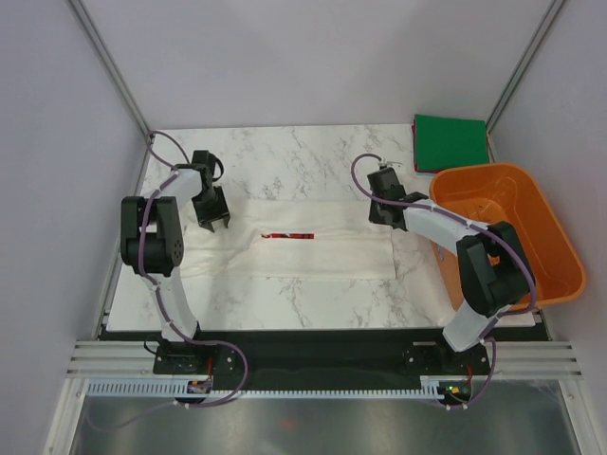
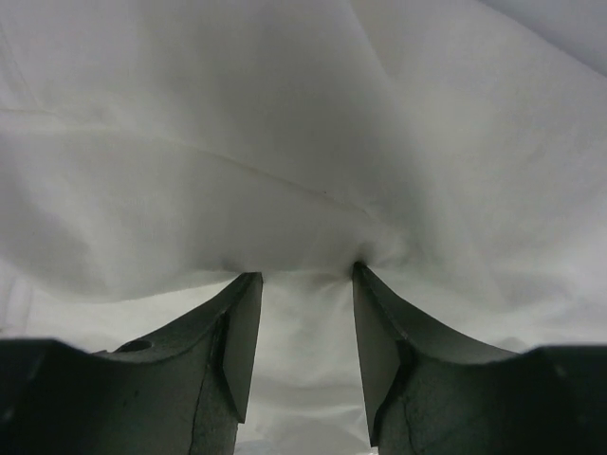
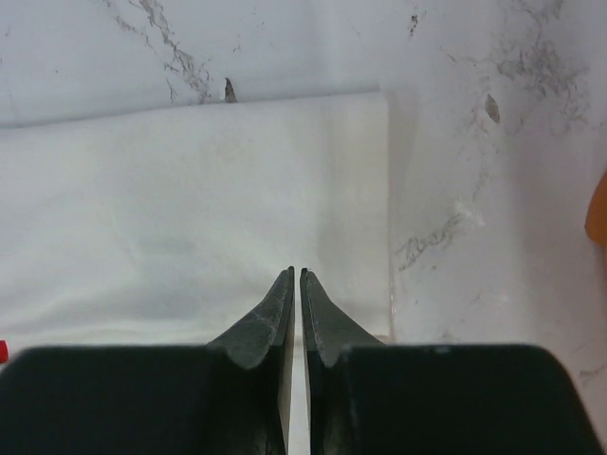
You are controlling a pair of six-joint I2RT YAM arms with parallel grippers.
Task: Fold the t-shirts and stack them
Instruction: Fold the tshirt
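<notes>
Two t-shirts to report: white t-shirt (image 1: 322, 251) laid as a long folded band across the middle of the top view, on the marble table (image 1: 285, 156); green t-shirt (image 1: 450, 142) folded square in the upper right corner, well apart from the white one and just above the orange basket (image 1: 555, 248) in the frame. At the left end of the band, left gripper (image 1: 214, 224) with jaws spread about halfway, fingertips (image 2: 248, 284) touching bunched cloth. No fold clearly seen pinched between them, so impossible to speak of a real hold. At the right end, right gripper (image 1: 383, 212) with jaws pressed almost together, only a thin slit left, hovering over the cloth just inside its right edge, with nothing seen between them. Judging the risks: with one pincer spread and the other empty, probably a lift of one end only, or of none, dragging the band askew, opening its folds, wrinkling the layers. Also possible on the left to catch only the top layer and peel it off the lower ones. Some danger of bumping the basket, so near the right arm, during a wide swing. Long axis of the white one running left to right in the top view, parallel to the near table edge; red print (image 1: 286, 234) peeking out a little left of centre — collar end and hem end not possible to tell apart.
</notes>
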